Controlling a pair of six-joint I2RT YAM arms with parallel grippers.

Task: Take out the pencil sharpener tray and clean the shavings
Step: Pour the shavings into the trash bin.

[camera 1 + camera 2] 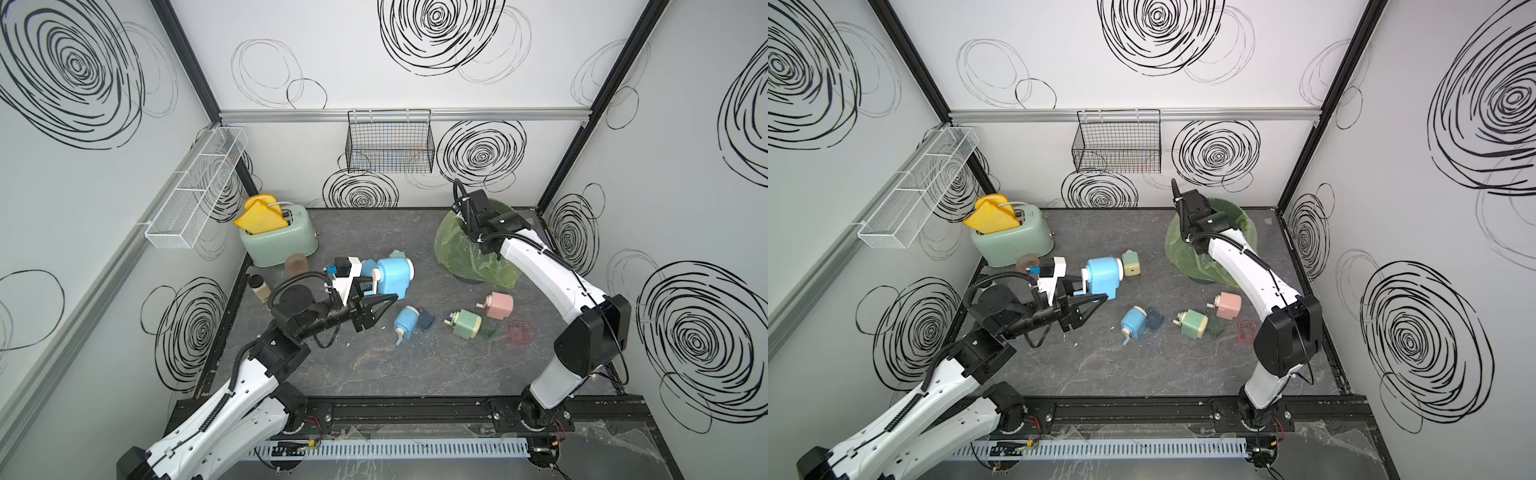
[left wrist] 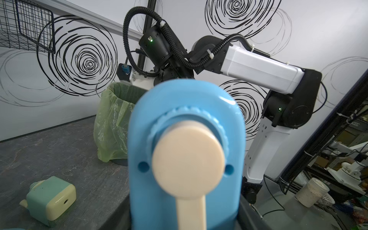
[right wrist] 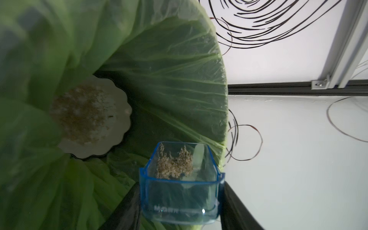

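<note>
My right gripper (image 3: 179,201) is clamped on the blue tray (image 3: 180,211), held at the mouth of the green-lined bin (image 3: 169,79) (shavings (image 3: 175,165) lie inside the tray, and the liner crowds close). My left gripper (image 1: 370,297) grips the big blue sharpener (image 1: 392,272), with a small blue sharpener (image 1: 405,322), a green sharpener (image 1: 465,324) and a pink sharpener (image 1: 498,305) lying nearby.

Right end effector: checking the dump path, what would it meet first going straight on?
Likely the green bin liner, just beyond the blue tray the right end effector grips; depth unclear.
</note>
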